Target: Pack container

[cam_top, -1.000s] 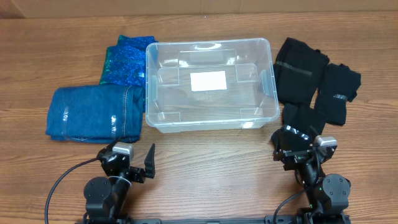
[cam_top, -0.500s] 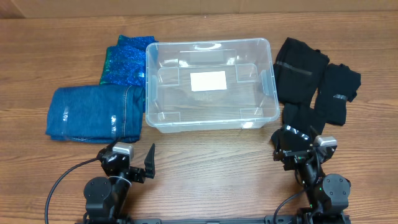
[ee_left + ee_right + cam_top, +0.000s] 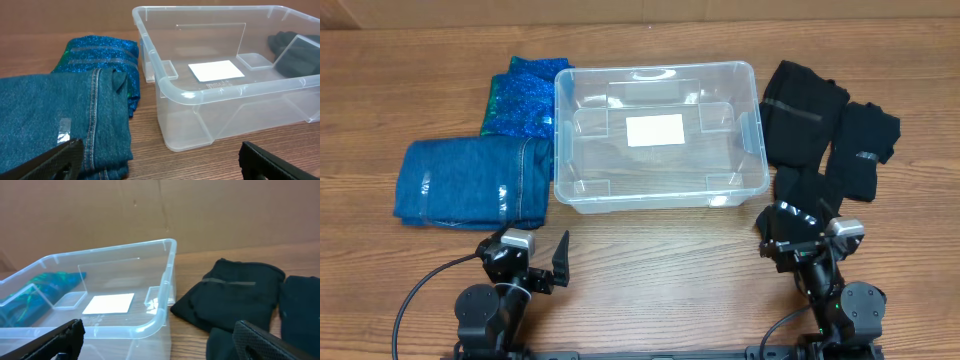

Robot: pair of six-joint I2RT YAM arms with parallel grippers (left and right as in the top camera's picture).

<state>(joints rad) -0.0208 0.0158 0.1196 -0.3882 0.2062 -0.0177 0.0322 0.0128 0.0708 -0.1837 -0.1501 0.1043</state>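
Folded jeans (image 3: 470, 182) near left edge. Left gripper (image 3: 535, 258) at front edge, jaws spread wide, nothing held. Container (image 3: 660, 198) mid-bench, empty. Right gripper (image 3: 798, 228) likewise wide, bare. Black garments (image 3: 815, 115) by right edge. Best: pinch folded edge, lift clear over rim.

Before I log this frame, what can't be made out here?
White label: any print too small, all views.
Jeans: cut by left wrist frame's left and bottom edges.
Black clothes: cropped at right wrist frame's right edge; left wrist sees them only through the container wall.
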